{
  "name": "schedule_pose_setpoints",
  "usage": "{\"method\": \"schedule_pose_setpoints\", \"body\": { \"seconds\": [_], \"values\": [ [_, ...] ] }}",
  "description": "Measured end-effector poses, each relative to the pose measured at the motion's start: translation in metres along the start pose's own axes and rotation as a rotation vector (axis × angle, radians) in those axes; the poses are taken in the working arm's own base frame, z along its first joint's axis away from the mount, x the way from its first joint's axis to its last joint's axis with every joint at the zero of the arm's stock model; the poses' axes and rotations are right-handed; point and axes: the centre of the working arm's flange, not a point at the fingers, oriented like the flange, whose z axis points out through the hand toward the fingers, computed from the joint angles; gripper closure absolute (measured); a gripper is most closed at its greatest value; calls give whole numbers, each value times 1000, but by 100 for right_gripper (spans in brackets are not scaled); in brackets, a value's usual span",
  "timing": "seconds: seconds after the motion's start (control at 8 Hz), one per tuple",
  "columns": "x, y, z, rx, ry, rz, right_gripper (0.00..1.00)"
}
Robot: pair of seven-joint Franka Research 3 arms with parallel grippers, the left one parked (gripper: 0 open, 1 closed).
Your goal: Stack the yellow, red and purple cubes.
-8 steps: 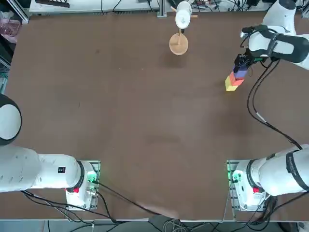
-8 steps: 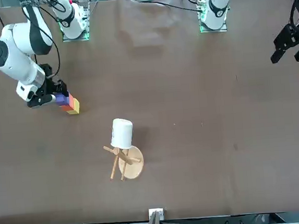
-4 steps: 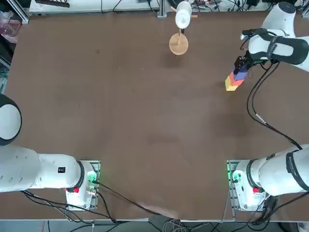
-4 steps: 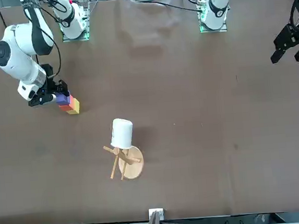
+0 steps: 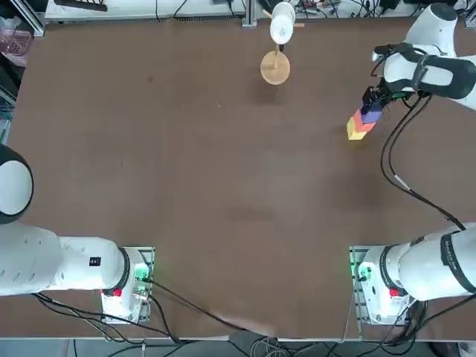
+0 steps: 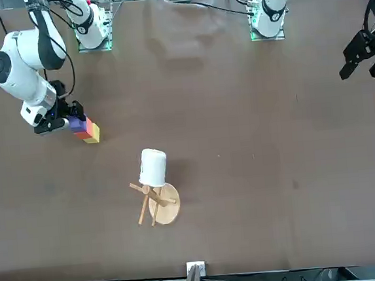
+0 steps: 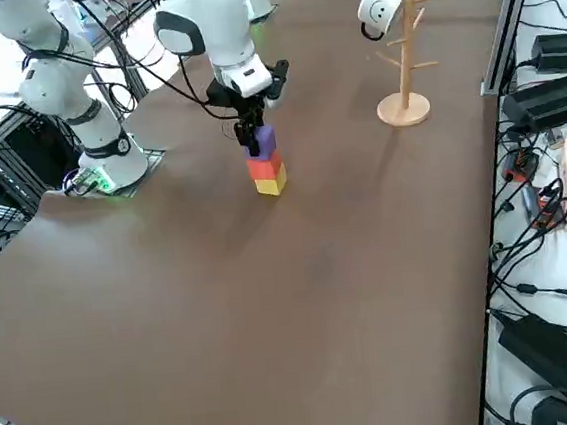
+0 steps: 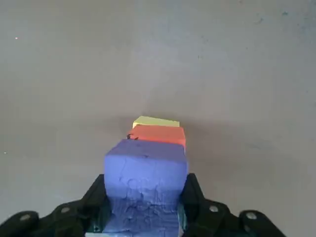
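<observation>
Three cubes stand as one column at the table's far right: the yellow cube [image 7: 272, 182] on the table, the red cube [image 7: 265, 163] on it, the purple cube [image 7: 264, 140] on top. My right gripper [image 7: 252, 133] comes down from above and is shut on the purple cube [image 8: 145, 175], its black fingers [image 8: 194, 200] pressed against two opposite sides. In the wrist view the red cube [image 8: 158, 134] and a yellow edge [image 8: 155, 121] show beyond the purple one. From overhead the stack [image 5: 362, 123] leans out from under the wrist; the front view has the column [image 6: 87, 130] at the left.
A wooden stand [image 5: 275, 68] with a round base, carrying a white mug [image 5: 282, 24], stands at the far edge of the table, left of the stack. Cables and equipment [image 7: 554, 96] lie beyond the table's far edge.
The right arm's wrist swayed slightly and came back. The stack stays in place and the grip on the purple cube is unchanged.
</observation>
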Motion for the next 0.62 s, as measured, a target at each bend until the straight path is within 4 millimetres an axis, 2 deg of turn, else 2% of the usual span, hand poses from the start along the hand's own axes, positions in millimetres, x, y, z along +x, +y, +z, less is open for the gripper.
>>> {"method": "schedule_pose_setpoints", "body": {
  "seconds": [0.12, 0.5, 0.62],
  "values": [
    [0, 0, 0, 0, 0, 2, 30],
    [0, 1, 0, 0, -1, 5, 5],
    [0, 1, 0, 0, -1, 5, 1]
  ]
}}
